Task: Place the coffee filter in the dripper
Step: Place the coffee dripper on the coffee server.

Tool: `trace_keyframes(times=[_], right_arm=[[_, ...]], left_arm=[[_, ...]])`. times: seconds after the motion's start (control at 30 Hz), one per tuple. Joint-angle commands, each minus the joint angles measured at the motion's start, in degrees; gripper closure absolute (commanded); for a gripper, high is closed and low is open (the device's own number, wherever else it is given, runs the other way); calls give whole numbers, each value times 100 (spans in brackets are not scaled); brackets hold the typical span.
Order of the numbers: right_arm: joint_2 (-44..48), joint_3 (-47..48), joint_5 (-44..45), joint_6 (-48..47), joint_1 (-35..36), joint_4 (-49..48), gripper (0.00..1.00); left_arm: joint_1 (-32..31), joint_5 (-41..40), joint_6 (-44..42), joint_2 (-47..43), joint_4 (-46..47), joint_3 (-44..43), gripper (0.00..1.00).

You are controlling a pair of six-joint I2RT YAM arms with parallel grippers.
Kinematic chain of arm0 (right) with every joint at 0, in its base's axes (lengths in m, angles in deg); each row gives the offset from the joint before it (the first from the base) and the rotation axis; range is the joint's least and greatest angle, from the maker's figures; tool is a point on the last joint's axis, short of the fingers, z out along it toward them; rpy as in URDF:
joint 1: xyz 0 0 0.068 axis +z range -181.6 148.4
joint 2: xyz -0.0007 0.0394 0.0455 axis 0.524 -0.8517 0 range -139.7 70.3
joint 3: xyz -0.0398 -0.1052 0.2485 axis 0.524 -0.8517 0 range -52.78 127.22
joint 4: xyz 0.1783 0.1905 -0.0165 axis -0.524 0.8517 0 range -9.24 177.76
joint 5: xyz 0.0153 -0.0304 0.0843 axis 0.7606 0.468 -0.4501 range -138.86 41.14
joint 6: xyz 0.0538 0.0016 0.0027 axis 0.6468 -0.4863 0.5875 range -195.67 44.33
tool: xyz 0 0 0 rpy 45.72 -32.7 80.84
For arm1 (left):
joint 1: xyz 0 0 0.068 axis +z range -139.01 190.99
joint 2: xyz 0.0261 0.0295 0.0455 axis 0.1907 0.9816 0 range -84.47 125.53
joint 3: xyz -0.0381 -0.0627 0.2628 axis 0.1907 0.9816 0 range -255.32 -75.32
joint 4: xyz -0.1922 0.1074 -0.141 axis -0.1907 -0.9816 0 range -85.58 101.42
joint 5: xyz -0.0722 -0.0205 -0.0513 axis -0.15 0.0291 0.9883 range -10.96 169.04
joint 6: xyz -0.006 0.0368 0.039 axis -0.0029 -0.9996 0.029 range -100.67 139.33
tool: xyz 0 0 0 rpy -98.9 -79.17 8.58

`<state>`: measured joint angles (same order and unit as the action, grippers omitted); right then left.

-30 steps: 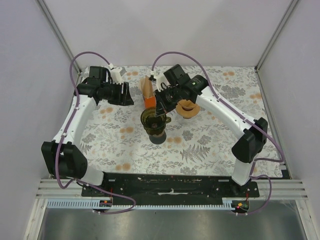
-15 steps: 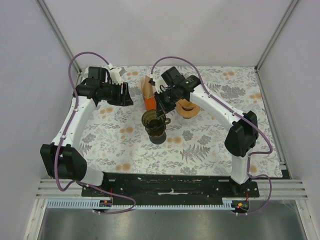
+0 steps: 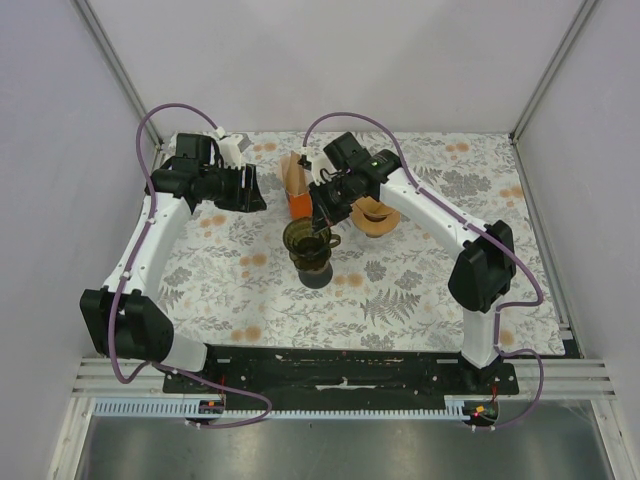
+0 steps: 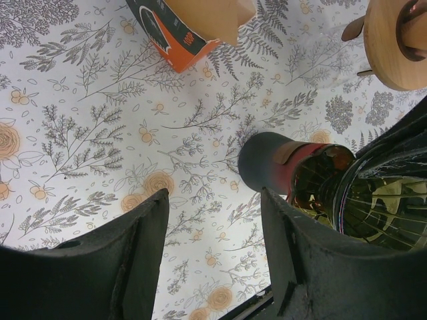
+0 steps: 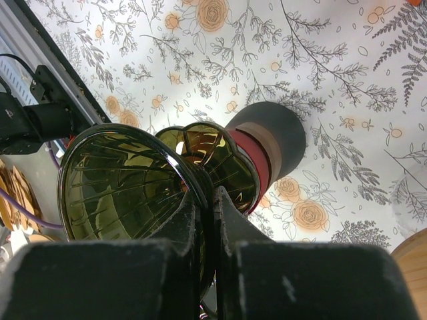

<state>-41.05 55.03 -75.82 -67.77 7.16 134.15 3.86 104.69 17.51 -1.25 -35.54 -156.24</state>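
Right gripper [image 5: 203, 220]: pinched shut on the dripper's rim, likely to steady it or shift it for loading
Dripper [image 3: 305, 240]: amber glass cone, empty, perched on a dark mug [image 3: 316, 272] near mid-table; sits slightly off the mug's centre in the right wrist view, red band showing beneath
Left gripper [image 4: 213, 257]: jaws wide, nothing between them, hanging above the cloth left of the dripper; probably kept free to fetch a filter
Filters [image 3: 293, 175]: tan paper stack standing in an orange box [image 3: 298, 205] just behind the dripper, untouched; upright, so a top edge is easy to pinch
Wooden stand [image 3: 375, 218]: right of the box, partly hidden under the right arm
Step in hand: holding the dripper, filter not yet picked
Risk: thin papers may lift in a bunch; tilted cone may slip off the mug
Next need: open jaws over the stack, single sheet pinched
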Motion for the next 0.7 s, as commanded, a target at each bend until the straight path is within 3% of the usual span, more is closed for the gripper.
trace_keyframes(times=[0.0,0.53,0.67], right_arm=[[-80,161,33,-61,-27,-258,95],[140,-14,499,-377,-27,-135,89],[228,12,525,-421,-27,-118,80]], left_arm=[[28,142,121,-183,108,-2,37],[28,186,121,-184,99,-29,37],[46,204,121,-183,108,-46,37]])
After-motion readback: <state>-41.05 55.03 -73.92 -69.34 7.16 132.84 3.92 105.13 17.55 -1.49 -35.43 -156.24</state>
